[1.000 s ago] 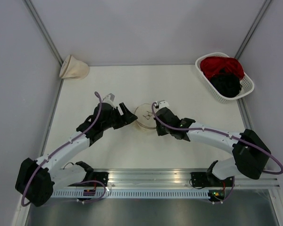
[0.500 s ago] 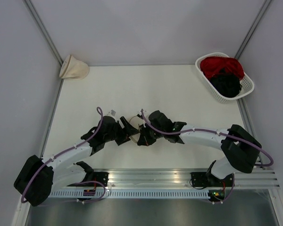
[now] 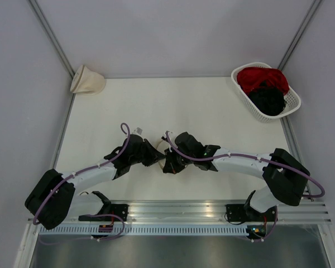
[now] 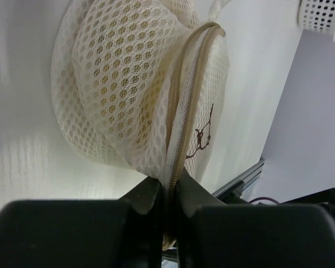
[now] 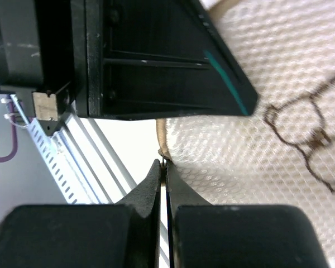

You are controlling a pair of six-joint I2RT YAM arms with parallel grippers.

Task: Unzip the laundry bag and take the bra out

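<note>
The laundry bag (image 4: 123,84), a cream mesh pouch with a black spectacles-like mark (image 5: 307,134), is held up on edge between both grippers near the table's front middle. In the top view only a sliver of the laundry bag (image 3: 158,146) shows between them. My left gripper (image 4: 168,184) is shut on the bag's tan zipper seam (image 4: 187,95). My right gripper (image 5: 164,167) is shut on the small metal zipper pull (image 5: 163,161) at the bag's edge. In the top view the left gripper (image 3: 155,158) and right gripper (image 3: 168,164) nearly touch. The bra is hidden; a faint yellowish tint shows through the mesh.
A white basket (image 3: 262,118) holding a red and a black garment stands at the back right. A cone-shaped cream bag (image 3: 87,79) lies in the back left corner. The aluminium rail (image 3: 178,209) runs along the near edge, in front of the grippers.
Both grippers came nearer the front edge with the bag, and the left gripper went from open beside it to shut on its zipper seam. The right gripper stayed shut.
</note>
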